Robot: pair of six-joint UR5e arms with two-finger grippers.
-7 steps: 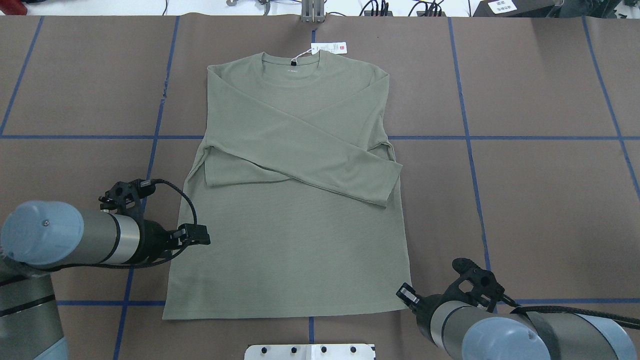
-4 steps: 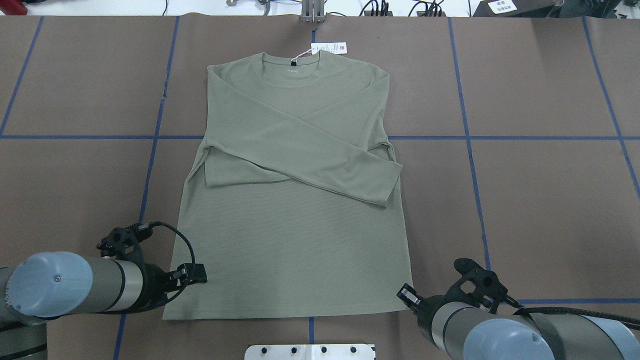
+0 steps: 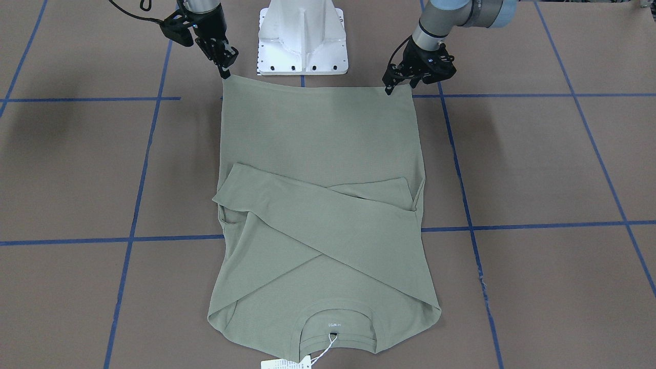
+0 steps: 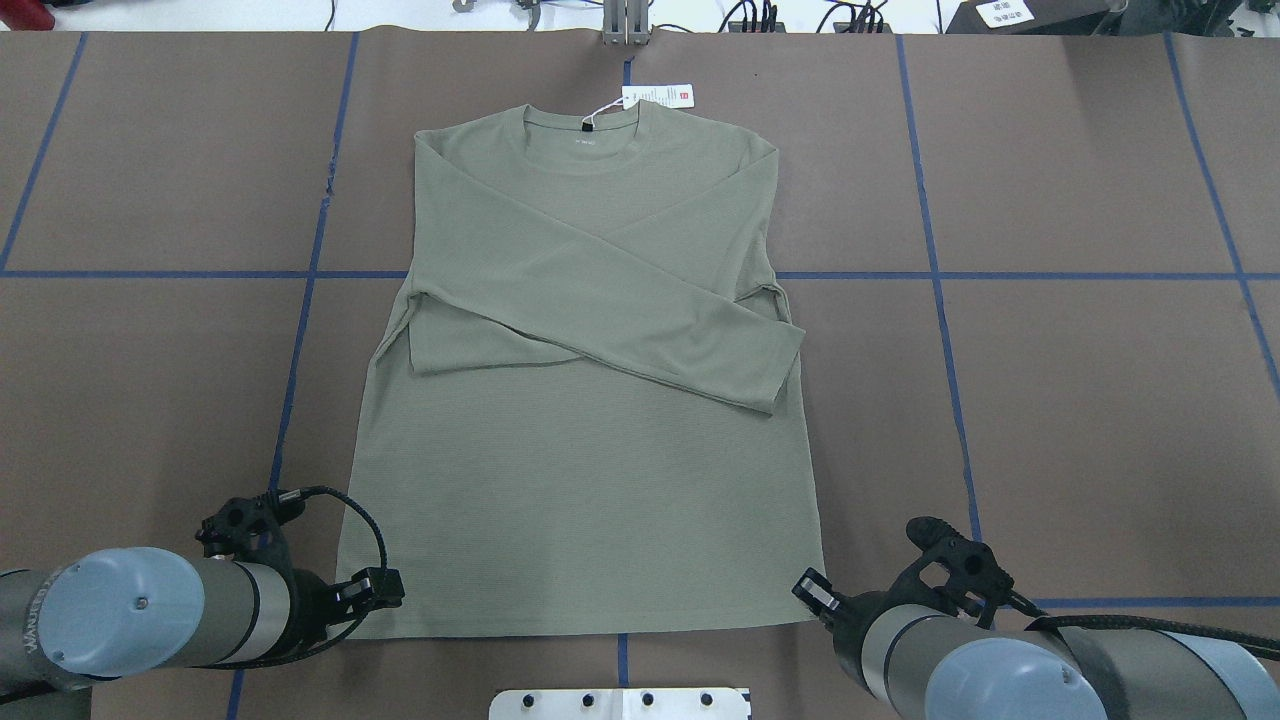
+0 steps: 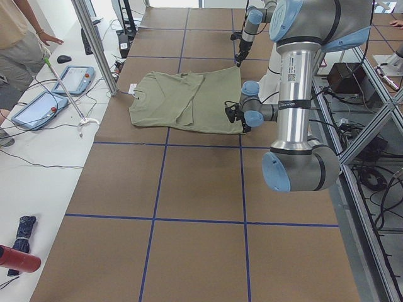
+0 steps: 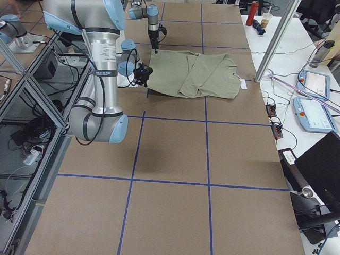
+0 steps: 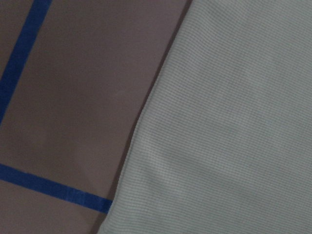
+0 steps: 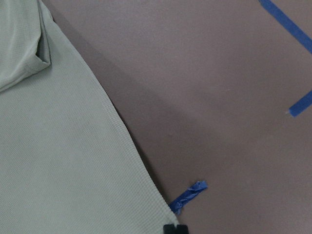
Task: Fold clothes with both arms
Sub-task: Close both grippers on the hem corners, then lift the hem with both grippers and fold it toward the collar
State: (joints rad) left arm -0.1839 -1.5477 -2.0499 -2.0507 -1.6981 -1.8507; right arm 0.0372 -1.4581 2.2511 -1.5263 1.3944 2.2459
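Olive shirt (image 4: 590, 500), sleeves crossed — left pincer (image 3: 390, 88) and right pincer (image 3: 224, 70) at hem.

Left arm (image 4: 150, 620) and right arm (image 4: 1000, 665) are both bent low, wrists angled down toward the shirt (image 3: 318, 133). The left gripper (image 3: 389, 88) points at the shirt's hem corner on its own side, the right gripper (image 3: 225, 73) at the other. The left gripper is wide open, the right gripper shut.
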